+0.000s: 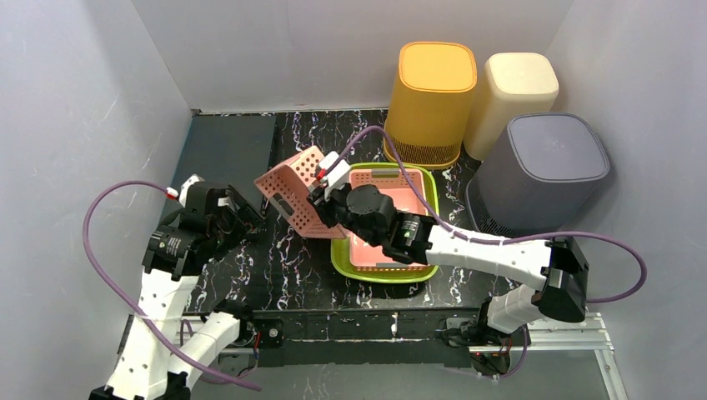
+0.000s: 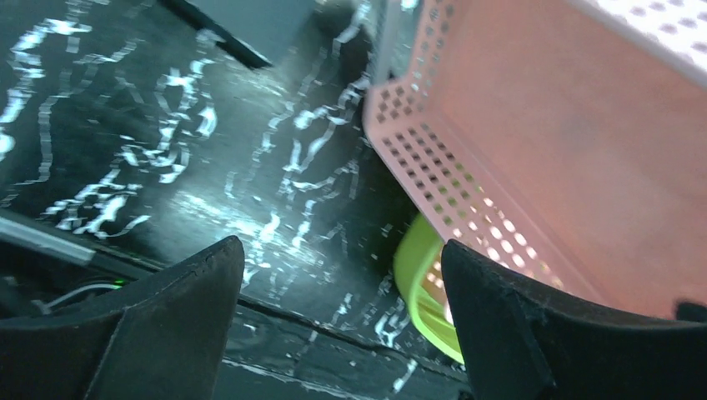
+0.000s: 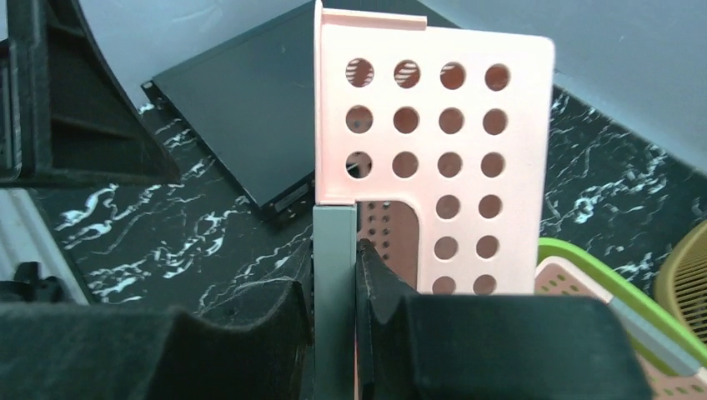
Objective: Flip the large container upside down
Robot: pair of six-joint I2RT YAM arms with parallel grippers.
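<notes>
Top external view, your stock by size:

- Worktop (image 1: 292, 267): black, white-veined; it carries everything below.
- Grey bin (image 1: 546, 167), yellow bin (image 1: 432, 100), cream bin (image 1: 517, 96): clustered at the far right, closed faces up.
- Green tray (image 1: 379, 273): centre, flat on the worktop, with a pink liner (image 1: 408, 193) nested inside.
- Pink basket (image 1: 292, 196): your task item. Perforated, raised and tipped steeply, sitting at the green tray's left rim.
- Right claw (image 1: 323, 193): pinched nearly closed on the basket's wall. Your right wrist view shows one finger (image 3: 379, 287) on each side of that wall.
- Left claw (image 1: 250, 218): jaws spread wide, nothing held, just left of the basket.
</notes>
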